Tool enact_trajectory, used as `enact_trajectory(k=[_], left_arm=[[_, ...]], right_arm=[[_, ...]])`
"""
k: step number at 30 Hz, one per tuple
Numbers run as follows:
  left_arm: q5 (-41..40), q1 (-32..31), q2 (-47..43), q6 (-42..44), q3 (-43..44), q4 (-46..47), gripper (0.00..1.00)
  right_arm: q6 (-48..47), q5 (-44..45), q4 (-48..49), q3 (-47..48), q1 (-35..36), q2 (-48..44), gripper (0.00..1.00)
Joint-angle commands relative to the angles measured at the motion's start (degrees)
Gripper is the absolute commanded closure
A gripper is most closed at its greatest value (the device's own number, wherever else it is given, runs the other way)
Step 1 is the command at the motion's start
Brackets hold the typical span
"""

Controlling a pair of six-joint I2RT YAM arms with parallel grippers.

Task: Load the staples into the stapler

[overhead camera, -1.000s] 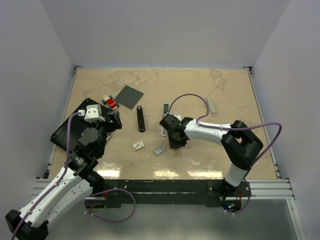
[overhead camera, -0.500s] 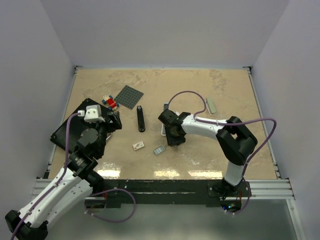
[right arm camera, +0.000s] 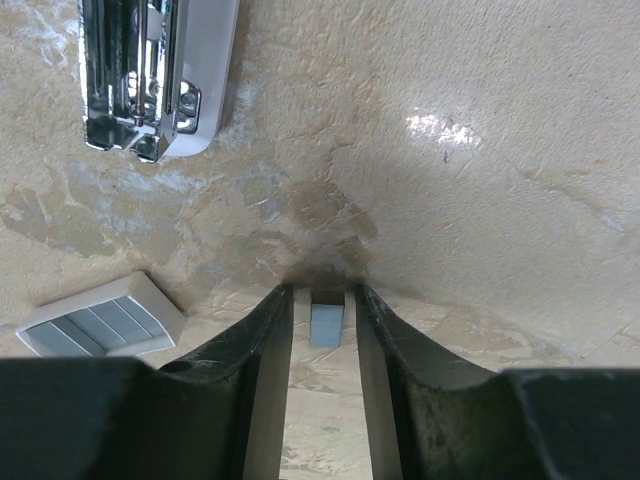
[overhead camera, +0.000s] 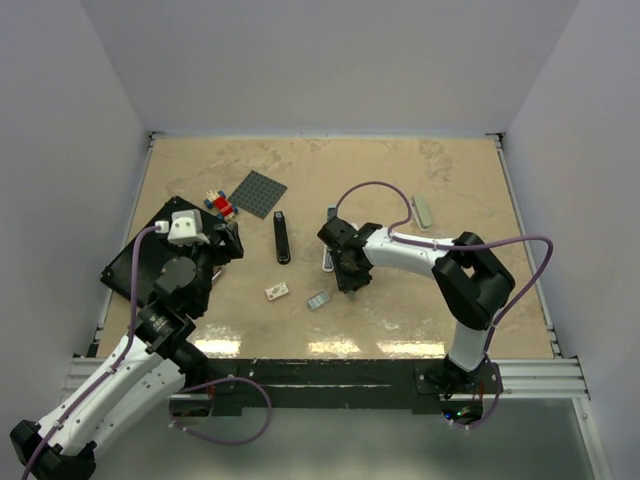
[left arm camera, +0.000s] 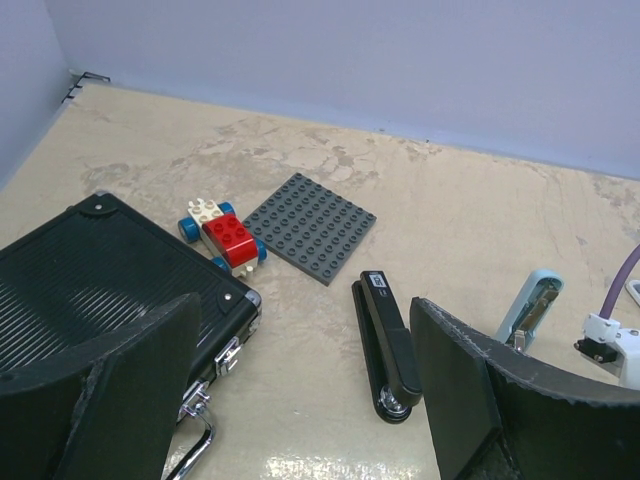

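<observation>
No legible text anywhere; only a small white label (left arm camera: 375, 281) on the black stapler (left arm camera: 388, 345), too tiny to read.

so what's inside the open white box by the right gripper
Grey-blue staple strips lie side by side in the white box, filling it. Anything beneath them is covered, and the right gripper hides the box's lower edge.

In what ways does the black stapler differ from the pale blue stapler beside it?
The black stapler is dark all over; the pale blue stapler is light with bare shiny metal. The black stapler is shut; the pale blue stapler is open, its metal channel showing. Both lie on the table, roughly parallel.
</observation>
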Motion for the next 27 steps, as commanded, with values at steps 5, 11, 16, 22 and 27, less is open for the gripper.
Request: enact_trajectory(k=[5, 11, 16, 22, 27], left_arm=[[-0.9, -0.3, -0.4, 1.4, -0.6, 3.0, 0.11], [-0.9, -0.3, -0.5, 1.4, -0.6, 2.9, 0.11], [-0.7, -0.3, -0.2, 1.4, -0.6, 3.0, 0.11], [-0.9, -0.3, -0.6, 1.4, -0.6, 2.9, 0.11], [-1.2, -0.3, -1.3, 1.3, -0.5, 2.7, 0.11]], right_arm=[[-1.0, -2.6, -1.8, 0.9, -0.1, 2.3, 0.69], [-1.5, -2.1, -2.3, 1.0, -0.1, 2.1, 0.76], [-1.4, -1.5, -2.0, 0.7, -0.1, 0.8, 0.87], [-0.8, 0.7, -1.7, 1.9, -0.1, -1.7, 0.89], [0.5, 5.1, -1.1, 4.5, -0.1, -4.7, 0.9]])
